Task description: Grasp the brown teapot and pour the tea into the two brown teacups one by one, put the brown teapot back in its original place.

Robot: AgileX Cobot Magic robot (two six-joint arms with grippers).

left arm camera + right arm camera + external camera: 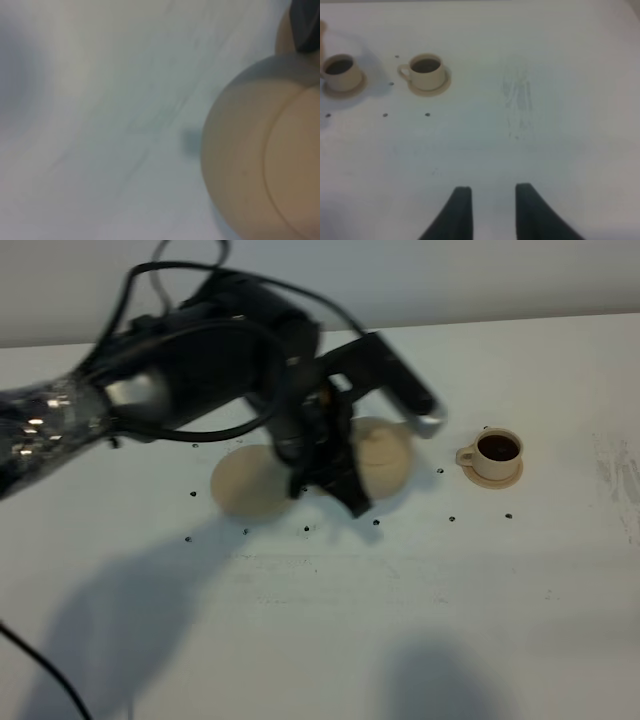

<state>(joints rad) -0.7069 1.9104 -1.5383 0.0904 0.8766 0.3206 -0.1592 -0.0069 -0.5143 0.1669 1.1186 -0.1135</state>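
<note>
Left gripper [335, 478]: dark, blurred, reaching across the middle of the table; closed against the handle side of the brown teapot [385, 458]. The handle itself is hidden by the jaws.
Left finger, wrist view: one dark finger [306, 25] shows at the frame edge, next to the pot's wall.
Brown teapot: squat, round, beige-tan ceramic with a smooth matte skin. It is held up just beside the large saucer plate [248, 486], not on it. It is clear of the table.
Teapot close up: a curved seam line runs across the rounded body [250, 165]; the picture is soft and out of focus.
Large saucer plate: flat, round, beige-tan, bare, partly covered by the arm.
Right gripper [492, 192]: two dark tapered fingers set apart with bare table between them, gripping nothing, high over the table and well away from the cups.
Near teacup [426, 70]: small tan cup with a loop handle on a matching saucer, dark liquid inside.
Far teacup [340, 72]: same make, also on its saucer, also dark inside.
Table [400, 620]: white and matte, with faint grey scuff streaks.
Specks [385, 115]: small dark dots scattered around the crockery.
</note>
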